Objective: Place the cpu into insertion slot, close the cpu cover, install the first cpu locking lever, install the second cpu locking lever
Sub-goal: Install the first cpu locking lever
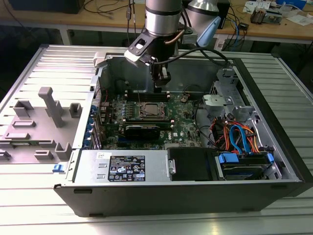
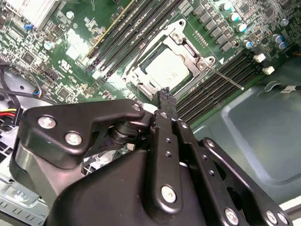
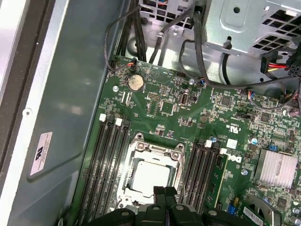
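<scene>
In the exterior view, my hand (image 1: pixel 160 88) hangs just above the slot (image 1: pixel 140 110) on the green board (image 1: pixel 183 125). In the second wrist view, the chip (image 2: pixel 165 68) lies in the slot with the cover (image 2: pixel 188 47) down around it. I think one thin lever (image 2: pixel 225 77) beside the slot is not locked yet. In the first wrist view, the hand's fingers (image 3: pixel 159 193) are pressed together, holding nothing.

One robot arm (image 1: pixel 161 19) with one gripper (image 1: pixel 161 84) is reaching into one open computer case (image 1: pixel 274 147). One green motherboard (image 3: pixel 155 75) is carrying one cpu (image 3: pixel 151 176), one cpu cover (image 3: pixel 157 151), two banks of memory slots (image 3: pixel 110 160), one coin battery (image 3: pixel 135 82), one finned heatsink (image 3: pixel 277 169) and one long black card (image 1: pixel 142 129).
</scene>
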Motion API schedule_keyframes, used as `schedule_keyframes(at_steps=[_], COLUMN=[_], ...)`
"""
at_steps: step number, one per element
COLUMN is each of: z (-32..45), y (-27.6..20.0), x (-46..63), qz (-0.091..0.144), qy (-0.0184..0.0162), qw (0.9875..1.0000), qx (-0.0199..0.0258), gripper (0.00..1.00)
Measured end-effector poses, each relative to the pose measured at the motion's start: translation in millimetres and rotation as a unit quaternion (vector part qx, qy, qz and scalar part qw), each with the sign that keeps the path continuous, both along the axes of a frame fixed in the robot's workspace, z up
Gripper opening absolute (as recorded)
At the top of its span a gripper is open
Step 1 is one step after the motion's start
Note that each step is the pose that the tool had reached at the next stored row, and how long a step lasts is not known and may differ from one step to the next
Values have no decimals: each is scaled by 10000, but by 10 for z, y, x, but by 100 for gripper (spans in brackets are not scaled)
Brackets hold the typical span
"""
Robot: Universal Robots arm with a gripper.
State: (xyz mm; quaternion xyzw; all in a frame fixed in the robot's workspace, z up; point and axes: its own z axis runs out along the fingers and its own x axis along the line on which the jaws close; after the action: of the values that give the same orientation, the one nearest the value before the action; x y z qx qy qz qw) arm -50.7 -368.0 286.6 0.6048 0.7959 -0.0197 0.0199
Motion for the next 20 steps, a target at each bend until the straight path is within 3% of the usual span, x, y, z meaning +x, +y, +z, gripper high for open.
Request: schedule_keyframes(at_steps=[1,4,11,13,15,18,20], z=[0,0,0,-1,-1,-2,-2], y=[0,0,0,0,0,0,0], x=[-1,-84,-88,-89,-89,-90,-100], qz=[268,304,545,920,1082,1407,1478], qy=[0,0,0,0,0,0,0], qw=[9996,9995,9985,9958,9941,9901,9890], qx=[0,0,0,0,0,0,1], gripper=[11,11,11,11,11,11,11])
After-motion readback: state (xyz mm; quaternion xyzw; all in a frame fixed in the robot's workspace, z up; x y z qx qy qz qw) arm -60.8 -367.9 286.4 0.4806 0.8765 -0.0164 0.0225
